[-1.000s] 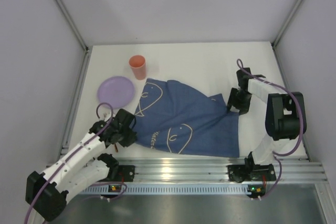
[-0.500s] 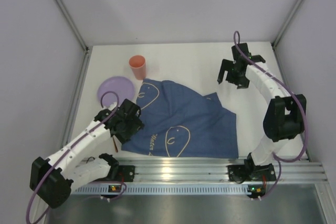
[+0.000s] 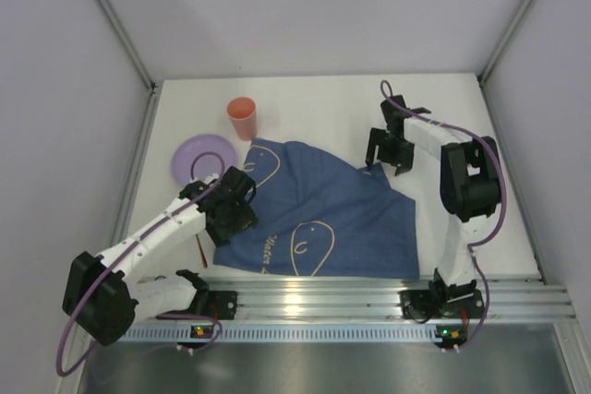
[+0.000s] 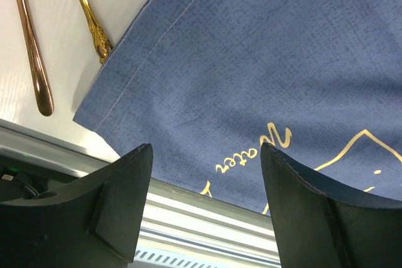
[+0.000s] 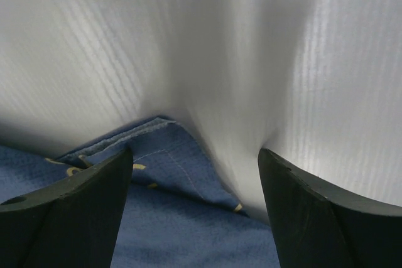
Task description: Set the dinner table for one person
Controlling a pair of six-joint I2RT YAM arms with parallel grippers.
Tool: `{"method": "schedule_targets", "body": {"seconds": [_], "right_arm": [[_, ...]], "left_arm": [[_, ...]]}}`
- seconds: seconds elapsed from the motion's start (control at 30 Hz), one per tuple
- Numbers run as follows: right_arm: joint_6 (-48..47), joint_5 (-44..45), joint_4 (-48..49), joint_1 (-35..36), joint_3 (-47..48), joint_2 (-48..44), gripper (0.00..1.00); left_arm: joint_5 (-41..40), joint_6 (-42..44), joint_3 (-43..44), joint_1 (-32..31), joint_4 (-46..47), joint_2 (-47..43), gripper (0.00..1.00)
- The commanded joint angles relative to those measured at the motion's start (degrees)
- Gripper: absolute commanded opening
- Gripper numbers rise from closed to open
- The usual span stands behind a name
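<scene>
Both released and empty: cloth [image 4: 251, 61] hem under left claw [image 4: 206, 155], folded corner under right claw [image 5: 195, 155], likely to flatten it.

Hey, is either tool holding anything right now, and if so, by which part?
Nothing is held. The left tool and right tool both stand open above the blue cloth.

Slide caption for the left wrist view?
Open left gripper over a corner of the blue cloth; a copper-toned handle and a gold handle lie on the white table beside it.
</scene>
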Motion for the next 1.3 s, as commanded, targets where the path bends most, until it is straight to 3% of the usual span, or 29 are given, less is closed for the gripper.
{"method": "schedule_targets", "body": {"seconds": [0.0,0.07,0.13,0.17,0.2,0.23,0.3,0.57,0.77,0.9,1.03,1.27], "right_arm": [[0.96,-0.91,0.91,3.33,0.49,-0.16,0.81],[1.22,-0.82,1.43,4.83,-0.21,0.37,0.77],[1.31,-0.99,2.05,5.70,-0.83,1.86,0.67],[1.40,-1.08,2.13,5.79,-0.92,2.65,0.49],[1.40,-1.08,2.22,5.97,-0.92,3.79,0.37],[1.22,-0.91,2.22,5.97,-0.66,4.93,0.18],[0.70,0.05,1.79,5.88,0.13,5.99,0.01],[-3.17,6.72,-4.79,1.84,8.03,4.77,0.00],[-6.07,13.67,-10.77,-0.36,24.89,5.81,0.00],[-6.42,14.91,-12.80,-1.23,31.23,9.50,0.00],[-7.04,16.05,-13.07,-1.41,33.97,12.23,0.00],[-5.38,25.62,-16.40,-2.82,33.72,14.35,0.00]], "left_arm": [[-1.61,2.56,2.21,-0.08,2.08,1.23,0.75],[-1.96,3.35,2.56,0.01,2.44,2.37,0.74],[-2.14,4.05,3.08,0.01,2.52,3.51,0.74],[-2.14,4.23,3.26,0.10,2.61,3.78,0.74],[-2.05,4.49,3.43,0.19,2.79,4.04,0.74],[-1.97,4.84,3.61,0.10,2.88,4.57,0.74],[-2.05,5.28,3.70,0.27,2.88,4.92,0.74],[-1.61,6.42,3.00,1.15,3.67,5.72,0.74],[-0.21,7.04,2.03,1.86,5.16,6.07,0.74],[0.32,7.22,2.82,1.86,5.25,6.94,0.73],[0.59,7.30,2.56,1.86,4.55,6.07,0.73],[-0.64,6.69,1.86,1.86,1.91,2.38,0.73]]}}
